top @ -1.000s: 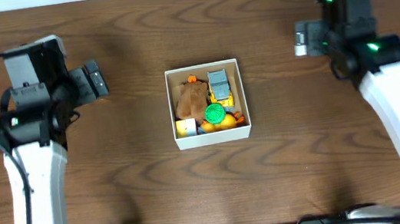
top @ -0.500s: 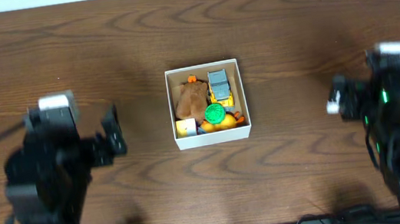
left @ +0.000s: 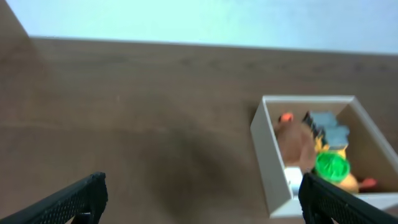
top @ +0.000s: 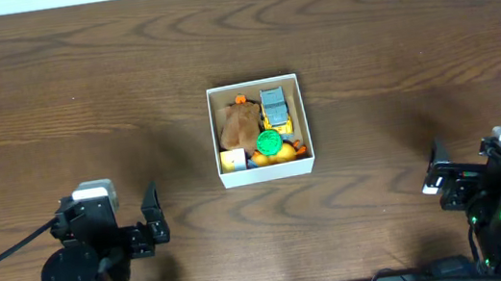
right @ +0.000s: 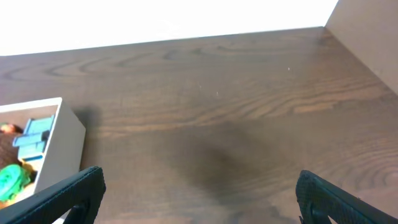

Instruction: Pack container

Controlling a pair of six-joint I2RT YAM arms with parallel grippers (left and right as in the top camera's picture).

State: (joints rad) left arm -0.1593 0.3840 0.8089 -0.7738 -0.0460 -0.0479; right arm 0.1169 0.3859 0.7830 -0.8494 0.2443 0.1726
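ITEM 1: container (top: 269, 170). Small square cardboard box, open top, white outside, tan inside. Loc.: approx. centre of table (top: 392, 34), upright, sitting flat. Well apart from both grippers.

CONTENTS (overhead view):
- brown plush (top: 239, 122), left half, biggest item.
- blue-grey and yellow toy (top: 274, 106), upper right, just beside plush.
- green round piece (top: 269, 142), lower middle, on top of other items.
- orange pieces (top: 281, 153), along near wall, under/beside green piece.
- white-yellow block (top: 233, 158), near-left corner.
Exact ID of small items: can't tell, too small.

ITEM 2: L gripper (left: 202, 193). Near edge of table, left of box. Jaws spread wide, nothing btwn them. Wrist cam sees only the two black fingertips at frame's bottom corners; box is ahead, to the right.

ITEM 3: R gripper (right: 199, 186). Near edge of table, right of box. Jaws spread wide, holding nothing. Wrist cam shows box's corner at far left of frame, bare wood ahead.
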